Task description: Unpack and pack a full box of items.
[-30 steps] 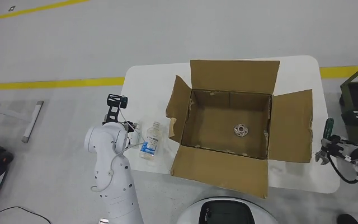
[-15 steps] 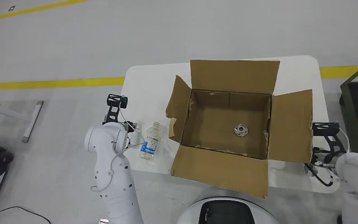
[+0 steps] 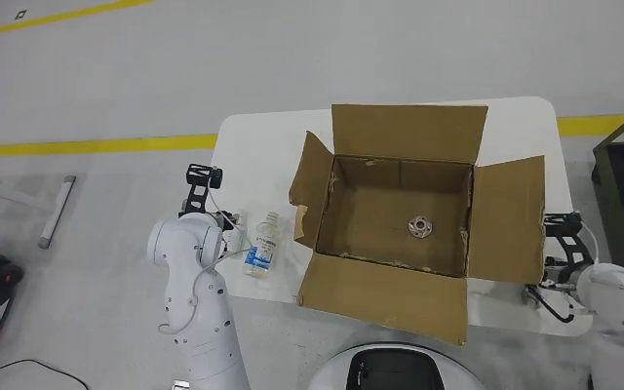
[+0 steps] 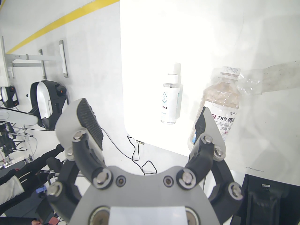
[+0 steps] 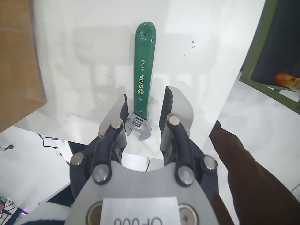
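Brown box (image 3: 409, 133), flaps splayed | right gripper (image 5: 145, 97) parted astride green wrench (image 5: 143, 71) | left gripper (image 4: 143, 107) parted near bottle (image 4: 222, 104)

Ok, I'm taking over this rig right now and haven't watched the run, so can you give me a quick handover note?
Left hand: open, holding nothing, at the table edge near the clear bottle.
Right hand: open, fingers either side of the head of the wrench, which lies flat on the table beside a box flap.
Things: the clear bottle and spray bottle lie on the table; a small round metal part sits on the floor of the open box.
Done: the box looks nearly unpacked, with three items out.
Left: take out the metal part, then pack everything back.
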You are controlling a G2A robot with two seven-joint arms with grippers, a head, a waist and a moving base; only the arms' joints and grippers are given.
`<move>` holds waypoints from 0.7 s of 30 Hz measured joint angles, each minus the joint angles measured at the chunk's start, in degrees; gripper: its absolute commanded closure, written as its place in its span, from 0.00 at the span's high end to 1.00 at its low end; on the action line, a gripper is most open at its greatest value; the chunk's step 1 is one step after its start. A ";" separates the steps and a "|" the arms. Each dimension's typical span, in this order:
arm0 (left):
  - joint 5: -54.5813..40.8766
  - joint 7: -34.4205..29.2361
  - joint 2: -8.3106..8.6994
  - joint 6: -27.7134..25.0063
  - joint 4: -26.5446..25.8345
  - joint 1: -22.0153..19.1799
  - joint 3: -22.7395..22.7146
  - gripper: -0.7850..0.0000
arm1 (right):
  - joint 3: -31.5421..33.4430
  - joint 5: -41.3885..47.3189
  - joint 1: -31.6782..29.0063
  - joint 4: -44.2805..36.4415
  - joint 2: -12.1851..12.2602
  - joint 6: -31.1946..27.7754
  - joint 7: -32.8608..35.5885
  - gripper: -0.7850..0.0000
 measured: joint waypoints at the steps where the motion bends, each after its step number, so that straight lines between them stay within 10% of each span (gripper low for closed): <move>1: 0.00 0.00 0.00 0.00 0.00 0.00 0.00 1.00 | 0.87 1.11 0.16 -1.13 0.09 0.64 0.14 0.39; 2: 0.00 0.00 0.00 0.00 0.00 0.00 0.00 1.00 | 2.04 2.42 0.43 -2.50 0.19 1.54 0.24 0.38; 4: 0.00 0.00 0.00 0.00 0.00 0.00 0.00 1.00 | 5.93 6.05 1.57 -6.12 0.45 4.56 0.14 0.02; 13: 0.00 0.00 0.00 0.00 0.00 0.00 0.00 1.00 | 16.93 23.02 11.66 -16.12 2.52 9.54 -3.03 0.00; 21: 0.00 0.00 0.00 0.00 0.00 0.00 0.00 1.00 | 1.17 24.27 23.07 -16.05 5.15 3.53 -1.06 0.00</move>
